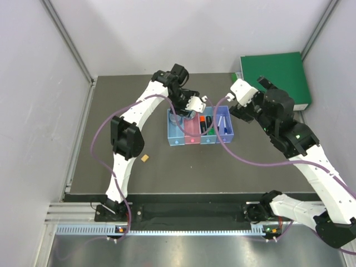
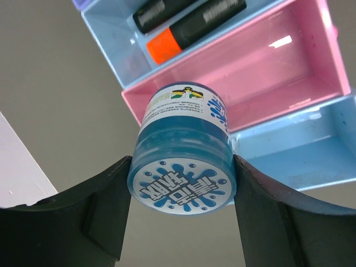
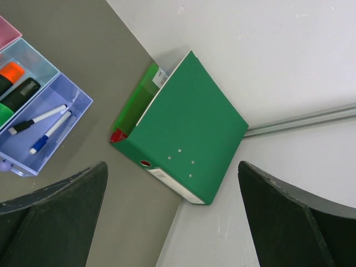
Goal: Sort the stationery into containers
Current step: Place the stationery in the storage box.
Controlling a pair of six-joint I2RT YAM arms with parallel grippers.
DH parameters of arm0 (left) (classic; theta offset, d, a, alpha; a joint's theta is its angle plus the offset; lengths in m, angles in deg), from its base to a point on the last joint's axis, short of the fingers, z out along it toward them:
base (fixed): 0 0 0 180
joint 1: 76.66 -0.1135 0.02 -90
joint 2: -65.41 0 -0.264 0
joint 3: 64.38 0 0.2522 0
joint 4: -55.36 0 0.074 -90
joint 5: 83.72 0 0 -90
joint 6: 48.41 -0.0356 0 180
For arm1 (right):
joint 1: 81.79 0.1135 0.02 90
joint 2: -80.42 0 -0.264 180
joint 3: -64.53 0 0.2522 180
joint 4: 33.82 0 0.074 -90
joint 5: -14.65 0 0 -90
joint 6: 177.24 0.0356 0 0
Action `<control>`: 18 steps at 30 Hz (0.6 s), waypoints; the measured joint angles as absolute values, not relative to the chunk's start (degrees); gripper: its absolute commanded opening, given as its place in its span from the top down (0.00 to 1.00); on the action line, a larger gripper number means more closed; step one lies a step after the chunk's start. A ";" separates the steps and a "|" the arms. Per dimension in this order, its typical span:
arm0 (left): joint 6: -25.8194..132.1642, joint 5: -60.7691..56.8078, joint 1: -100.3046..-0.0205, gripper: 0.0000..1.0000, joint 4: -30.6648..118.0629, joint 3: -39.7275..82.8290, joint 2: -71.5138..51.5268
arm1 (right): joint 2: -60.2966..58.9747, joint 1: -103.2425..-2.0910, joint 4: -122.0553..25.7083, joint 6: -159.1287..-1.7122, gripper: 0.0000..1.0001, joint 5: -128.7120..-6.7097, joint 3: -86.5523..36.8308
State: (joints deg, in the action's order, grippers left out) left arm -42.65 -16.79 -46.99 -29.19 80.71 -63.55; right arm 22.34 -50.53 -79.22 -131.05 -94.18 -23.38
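Over the end of the pink bin (image 2: 278,61), the left gripper (image 2: 182,192) clamps a blue round tin (image 2: 182,150) between its fingers, its printed label facing the wrist camera. Beside it, a light-blue bin (image 2: 117,44) holds an orange-capped highlighter (image 2: 194,28) and a green-capped highlighter (image 3: 3,115). Two white pens (image 3: 41,118) lie in the purple bin (image 3: 78,101). The right gripper (image 3: 171,164) hangs with its jaws spread wide and empty, facing the green binder (image 3: 189,133). A tiny orange block (image 1: 145,158) sits on the table (image 1: 194,172), well apart from the bins.
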 measured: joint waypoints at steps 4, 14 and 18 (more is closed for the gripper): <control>-42.94 -17.07 -45.35 1.00 -29.12 80.80 -63.93 | 22.58 -51.05 -79.37 -130.83 0.00 -94.01 -22.74; -46.63 -14.34 -43.28 1.00 -29.17 81.32 -66.35 | 24.02 -52.06 -79.57 -129.58 0.00 -93.31 -22.72; -48.80 -11.22 -43.58 1.00 -29.06 81.32 -66.50 | 24.70 -52.60 -79.59 -128.91 0.00 -93.11 -22.70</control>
